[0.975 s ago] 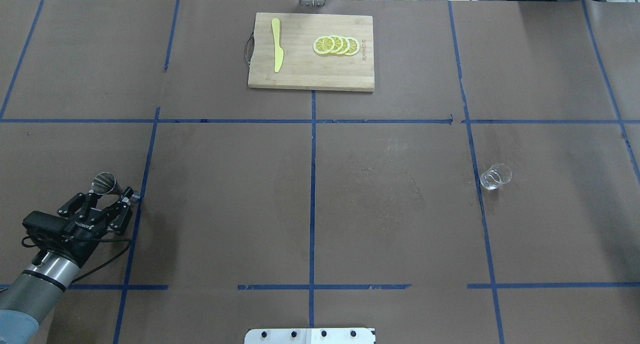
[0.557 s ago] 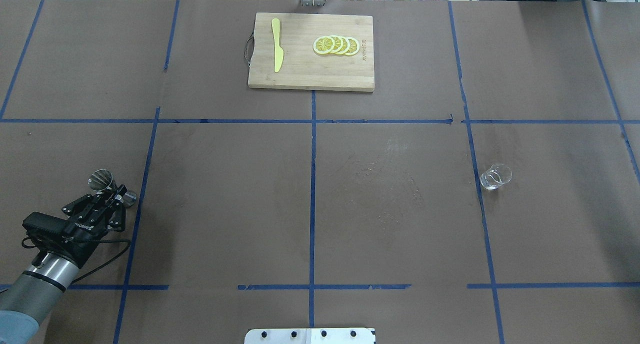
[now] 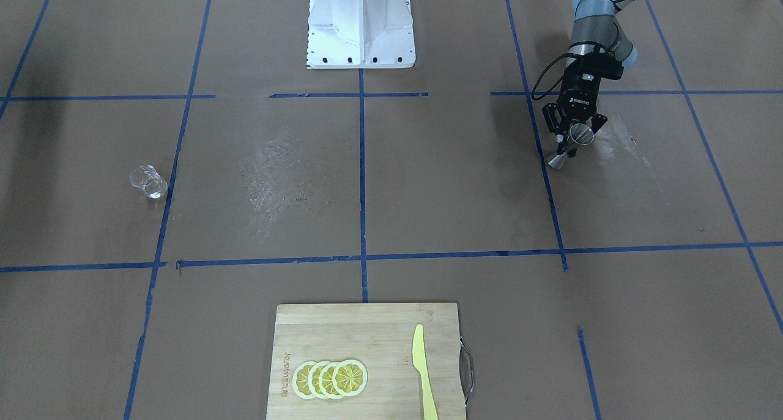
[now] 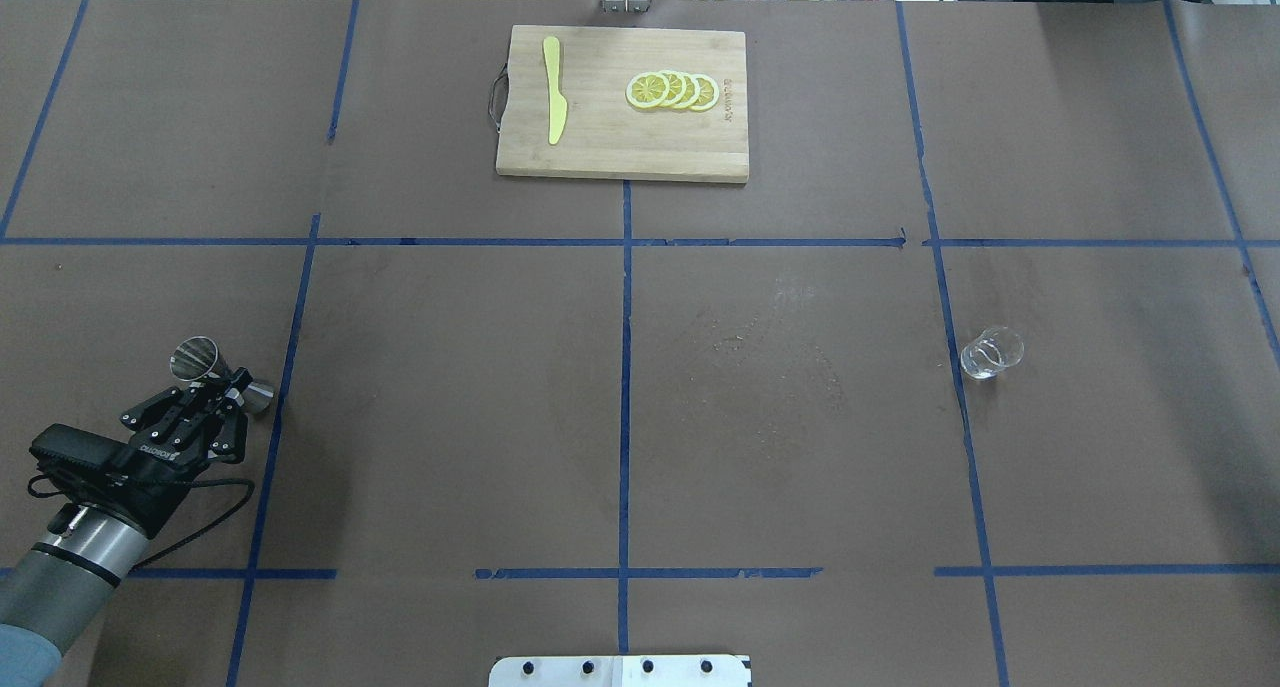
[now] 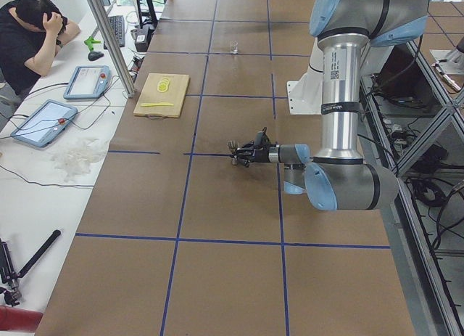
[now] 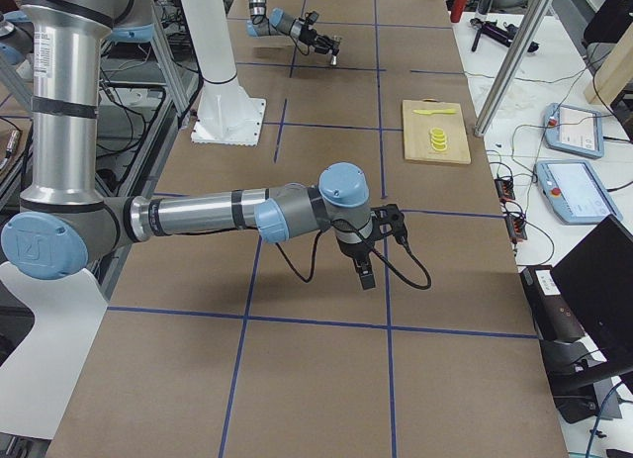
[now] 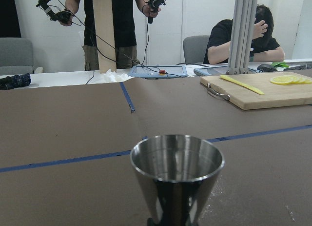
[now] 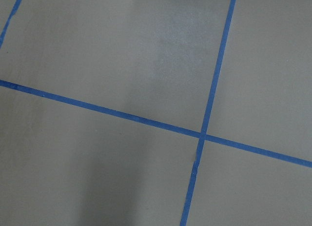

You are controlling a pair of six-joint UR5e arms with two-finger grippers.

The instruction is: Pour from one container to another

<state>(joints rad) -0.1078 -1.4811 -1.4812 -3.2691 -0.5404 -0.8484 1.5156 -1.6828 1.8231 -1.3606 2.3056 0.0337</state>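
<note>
Brown paper [image 4: 450,417] marked into squares by blue tape [image 4: 626,367] covers the table. A wooden cutting board [image 4: 610,142] at the far edge serves as the reference point. The steel jigger [image 4: 222,375] is well apart from the board, toward the robot and on the robot's left of it. The left gripper [image 4: 226,391] has its fingers closed narrowly on the jigger's waist. The left wrist view shows the jigger's rim level. Whether the foot is clear of the paper cannot be told, and neither can the fill level. The clear glass [image 4: 991,353] stands alone, also on the robot's side of the board but on the robot's right of it, well apart from the jigger. The right gripper [image 6: 364,274] appears only in the right side view, so whether its jaws are wide or narrow cannot be told. Judged stage: source container grasped, transfer toward the glass not yet made. Hazards: the carry spans most of the table, so abrupt acceleration or wrist rotation could slosh contents over the rim. The pinch sits on a smooth, tapered waist, so the jigger could pivot between the fingers. The glass is small and light, so a low approach could knock it over. An off-centre tilt would spill onto the paper.
</note>
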